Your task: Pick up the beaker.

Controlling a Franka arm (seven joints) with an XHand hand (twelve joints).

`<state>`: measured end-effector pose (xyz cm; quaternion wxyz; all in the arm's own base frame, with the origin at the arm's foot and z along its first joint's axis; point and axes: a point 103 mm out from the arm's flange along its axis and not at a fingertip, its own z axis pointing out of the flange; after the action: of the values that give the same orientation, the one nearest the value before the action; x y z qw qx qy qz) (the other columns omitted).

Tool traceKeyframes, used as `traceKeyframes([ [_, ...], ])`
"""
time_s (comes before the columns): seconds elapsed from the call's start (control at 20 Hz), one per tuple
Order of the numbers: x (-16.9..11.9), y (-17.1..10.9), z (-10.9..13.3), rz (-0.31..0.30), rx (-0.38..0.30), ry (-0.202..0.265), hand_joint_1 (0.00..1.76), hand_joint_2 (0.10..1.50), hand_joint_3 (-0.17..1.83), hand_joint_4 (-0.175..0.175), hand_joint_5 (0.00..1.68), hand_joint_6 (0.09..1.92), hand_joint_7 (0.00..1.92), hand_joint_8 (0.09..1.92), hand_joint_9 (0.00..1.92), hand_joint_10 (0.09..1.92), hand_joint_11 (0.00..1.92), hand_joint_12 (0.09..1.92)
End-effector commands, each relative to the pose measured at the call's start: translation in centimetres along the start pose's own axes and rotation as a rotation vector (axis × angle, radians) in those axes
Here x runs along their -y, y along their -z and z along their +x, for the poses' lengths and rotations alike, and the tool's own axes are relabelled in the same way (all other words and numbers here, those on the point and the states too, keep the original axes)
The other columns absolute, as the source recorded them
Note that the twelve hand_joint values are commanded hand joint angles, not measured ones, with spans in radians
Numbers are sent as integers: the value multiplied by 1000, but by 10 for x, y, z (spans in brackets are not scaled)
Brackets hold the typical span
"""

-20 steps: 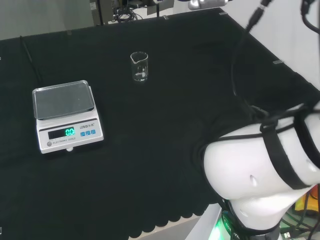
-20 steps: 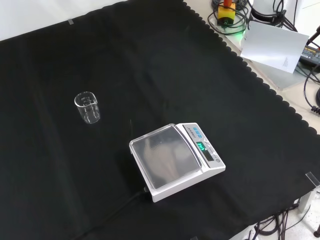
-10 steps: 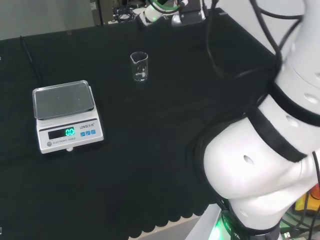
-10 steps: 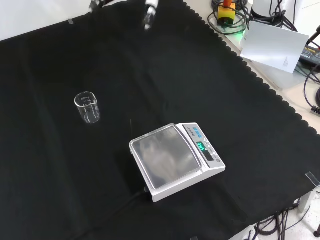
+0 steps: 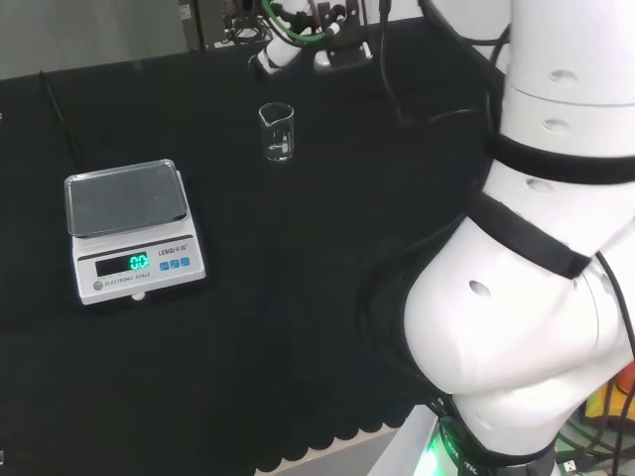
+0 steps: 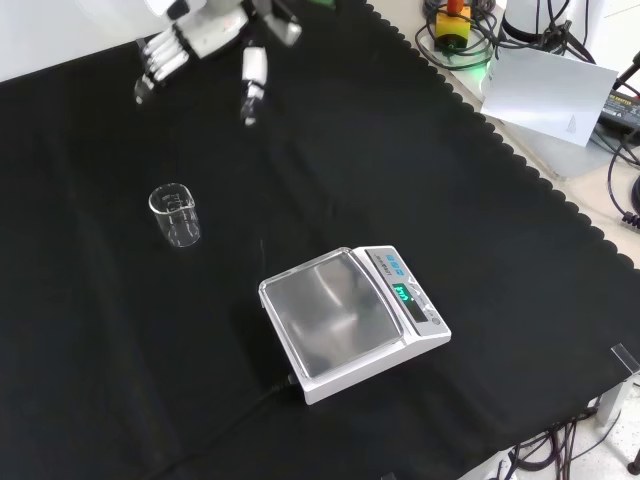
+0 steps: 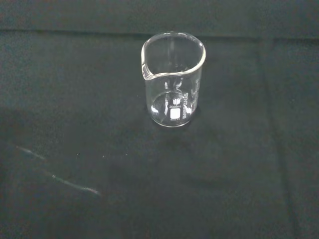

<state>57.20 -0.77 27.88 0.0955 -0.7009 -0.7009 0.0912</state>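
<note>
A small clear glass beaker stands upright and empty on the black cloth, left of the middle in the front view. In the head view the beaker is beyond the scale, and in the wrist view the beaker shows its spout and printed marks. The hand comes in at the top of the front view, well above and beyond the beaker. Its fingers are straight and spread, its thumb points down, and it holds nothing.
A white digital scale with a lit display sits on the cloth near the front in the front view; the scale is at the left in the head view. The arm's big white links take up the head view's right side.
The hand has come down into the front view from the top and moved left toward the beaker. The arm's links have swung up in the head view. Beaker and scale have not moved.
</note>
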Motion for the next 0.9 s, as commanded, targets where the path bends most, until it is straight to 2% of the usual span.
traceKeyframes([
  [0.05,-64,-41,-2,37,-25,25,491,689,172,9,0,87,0,465,92,890,0,1472],
  [0.6,-95,-77,-21,85,-59,-2,491,691,169,10,0,87,0,458,88,892,0,1466],
  [0.9,-99,-99,-17,122,-53,7,491,691,167,10,0,87,0,458,87,892,0,1465],
])
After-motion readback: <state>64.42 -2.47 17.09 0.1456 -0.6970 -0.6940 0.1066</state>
